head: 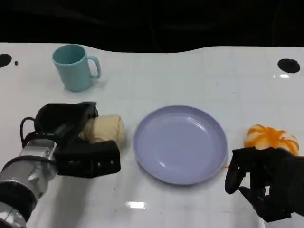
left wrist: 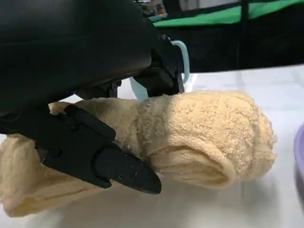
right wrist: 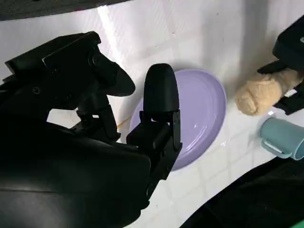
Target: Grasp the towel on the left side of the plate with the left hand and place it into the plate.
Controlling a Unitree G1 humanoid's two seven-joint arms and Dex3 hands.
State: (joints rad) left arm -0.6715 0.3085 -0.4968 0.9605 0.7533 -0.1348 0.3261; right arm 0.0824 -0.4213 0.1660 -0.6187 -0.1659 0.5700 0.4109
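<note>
Towel [head: 107, 129], a cream-yellow terry roll, lies on the white surface [head: 190, 76] just left of the lavender plate [head: 180, 142], close to the plate's rim but not on it. The left robot hand [head: 76, 137] is closed around the roll: in the head view its black fingers wrap over the far side while a broad black part lies along the near side. The left wrist view shows the same grasp up close, with one finger [left wrist: 95, 156] pressed against the towel's near flank and others curled over the top, the cloth bulging between them. The free end of the roll [left wrist: 209, 137] sticks out toward the plate, whose edge [left wrist: 300, 152] appears at the side of that picture. The towel's underside rests on the surface.

Behind the left robot hand stands a light teal mug [head: 75, 66], upright, its handle turned toward the plate, well apart from the towel. On the far side of the plate from the towel sits an orange-and-white object [head: 271, 137], near the plate's rim.

The right robot hand [head: 266, 183] sits at the near right, just in front of the orange object, holding nothing, its fingers loosely bent and apart. In the right wrist view its fingers [right wrist: 161, 95] hang over the plate [right wrist: 204, 109], with the towel [right wrist: 261, 92] and mug [right wrist: 284, 135] beyond.
</note>
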